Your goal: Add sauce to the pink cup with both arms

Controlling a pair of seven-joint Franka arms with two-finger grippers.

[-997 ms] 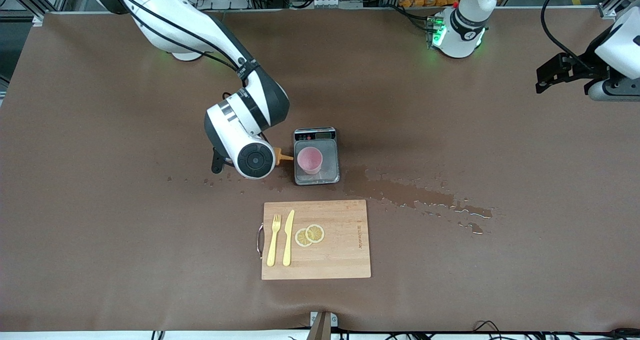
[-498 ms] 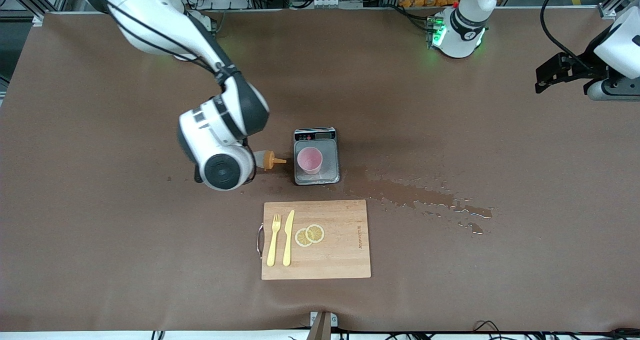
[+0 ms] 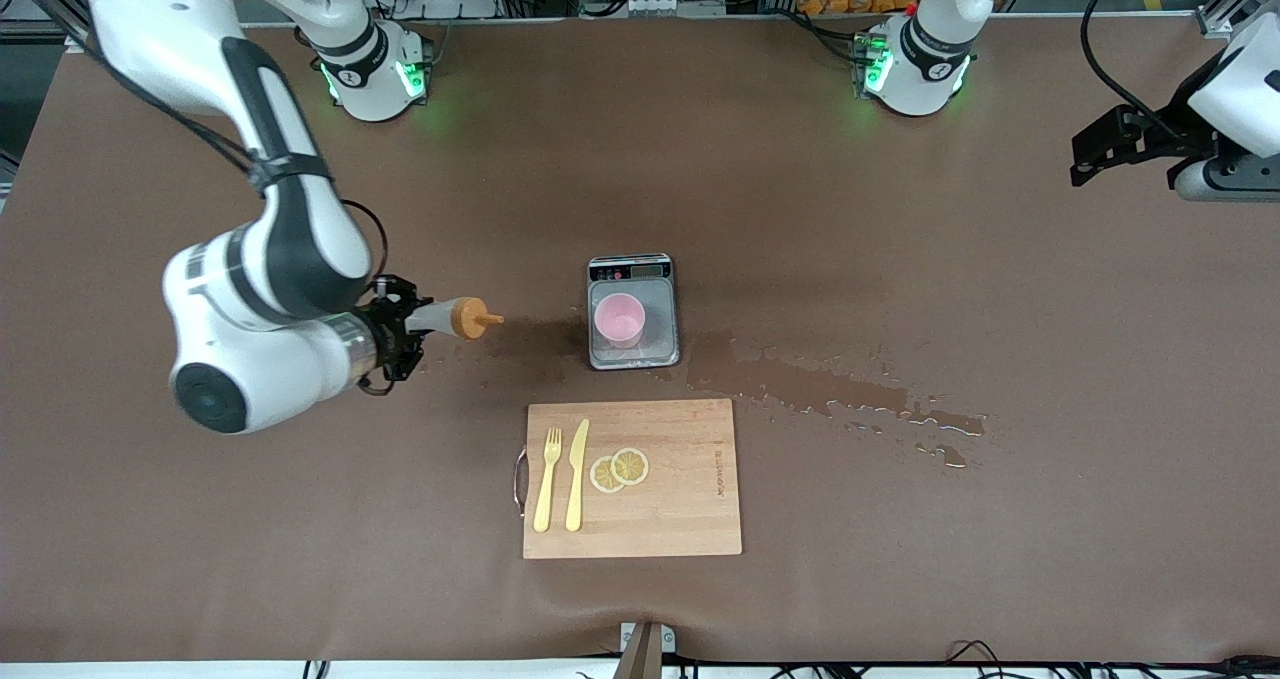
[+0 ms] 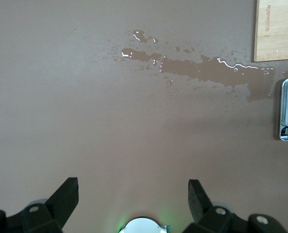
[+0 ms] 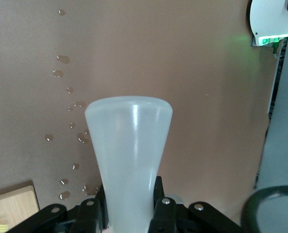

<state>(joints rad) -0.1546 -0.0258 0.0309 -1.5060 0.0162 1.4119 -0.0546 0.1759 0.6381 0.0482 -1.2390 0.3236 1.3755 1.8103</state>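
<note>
The right gripper (image 3: 408,331) clamps the sauce bottle (image 3: 452,317) sideways over the surface (image 3: 900,579), nozzle toward the pink cup (image 3: 619,319) on the scale (image 3: 632,311). The left gripper (image 4: 133,204), spread wide, waits.

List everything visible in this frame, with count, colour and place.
sauce bottle: 1, whitish with orange cap, held sideways in the right hand, over the table toward the right arm's end from the scale
pink cup: 1, pink, on the scale
scale: 1, grey, mid-table
cutting board: 1, wooden, nearer the camera than the scale
fork: 1, yellow, on the board
knife: 1, yellow, beside the fork
lemon slices: 2, yellow, on the board
spill: 1, wet, beside the scale
right hand: 1, black, shut on the bottle
left hand: 1, black, open, waiting at the left arm's end
</note>
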